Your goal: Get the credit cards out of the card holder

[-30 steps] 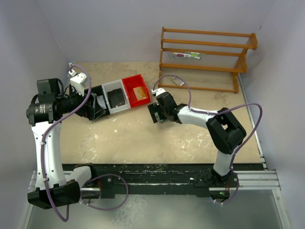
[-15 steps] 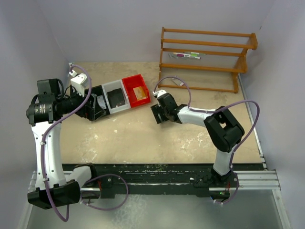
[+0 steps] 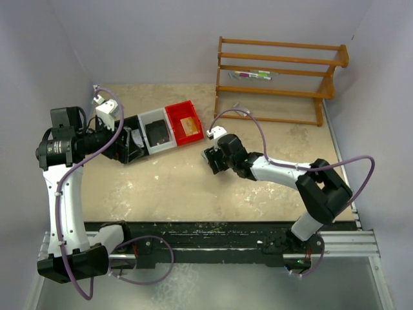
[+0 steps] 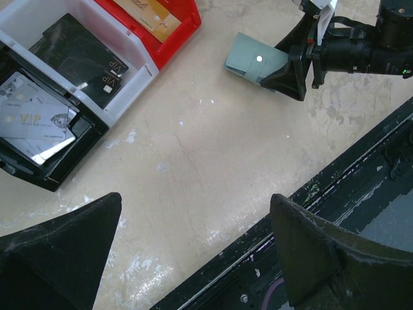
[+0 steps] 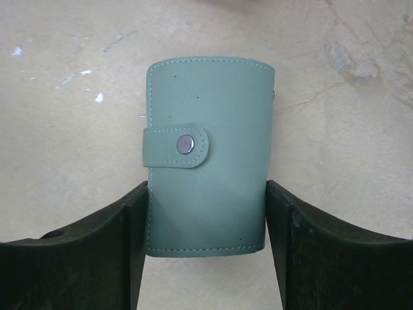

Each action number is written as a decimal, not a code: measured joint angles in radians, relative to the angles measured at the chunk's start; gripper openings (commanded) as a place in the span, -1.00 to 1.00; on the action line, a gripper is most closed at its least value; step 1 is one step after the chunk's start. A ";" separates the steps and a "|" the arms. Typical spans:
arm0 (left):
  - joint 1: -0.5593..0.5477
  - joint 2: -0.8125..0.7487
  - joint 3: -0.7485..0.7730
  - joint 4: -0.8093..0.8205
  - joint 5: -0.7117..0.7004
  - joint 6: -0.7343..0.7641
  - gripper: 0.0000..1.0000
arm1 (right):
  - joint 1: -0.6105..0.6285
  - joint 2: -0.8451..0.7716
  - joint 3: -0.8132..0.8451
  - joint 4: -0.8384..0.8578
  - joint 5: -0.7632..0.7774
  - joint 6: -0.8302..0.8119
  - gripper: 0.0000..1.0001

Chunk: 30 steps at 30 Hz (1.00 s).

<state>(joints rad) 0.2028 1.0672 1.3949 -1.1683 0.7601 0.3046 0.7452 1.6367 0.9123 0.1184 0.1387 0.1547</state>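
The grey-green card holder (image 5: 206, 129) is held just off the table, its strap snapped shut. No credit cards show at it. My right gripper (image 5: 206, 187) is shut on the card holder, one finger against each long side of its near end. The left wrist view shows the card holder (image 4: 251, 61) from the side, sticking out of the right gripper (image 4: 284, 68). From above, the right gripper (image 3: 215, 161) is low over the middle of the table. My left gripper (image 4: 195, 200) stands open and holds nothing, hovering near the black bin (image 3: 132, 142).
Three bins stand in a row: the black bin (image 4: 39, 168) holds a silver VIP card (image 4: 39, 119), a white bin (image 4: 122, 90) a black card (image 4: 80, 55), a red bin (image 4: 174, 35) an orange card (image 4: 151, 13). A wooden rack (image 3: 277, 71) stands at the back right.
My right arm has stretched out and its gripper has shifted slightly nearer, its jaws closing in on the card holder. The left arm has not moved.
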 measured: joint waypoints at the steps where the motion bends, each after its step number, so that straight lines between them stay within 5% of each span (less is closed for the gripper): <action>1: 0.000 0.000 0.000 0.000 0.000 -0.003 0.99 | 0.008 -0.008 -0.004 0.006 0.000 0.001 0.16; 14: 0.000 0.000 -0.037 0.069 0.000 -0.106 0.99 | 0.135 -0.154 0.005 0.060 -0.002 0.010 0.14; 28: 0.000 -0.009 -0.051 0.126 0.146 -0.308 0.99 | 0.321 -0.150 0.251 0.169 -0.003 -0.050 0.15; 30: 0.000 -0.011 -0.053 0.131 0.170 -0.331 0.71 | 0.343 -0.140 0.271 0.181 -0.003 -0.061 0.14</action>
<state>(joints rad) 0.2028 1.0561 1.3422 -1.0374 0.9298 -0.0261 1.0878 1.4963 1.1835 0.2993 0.1356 0.0937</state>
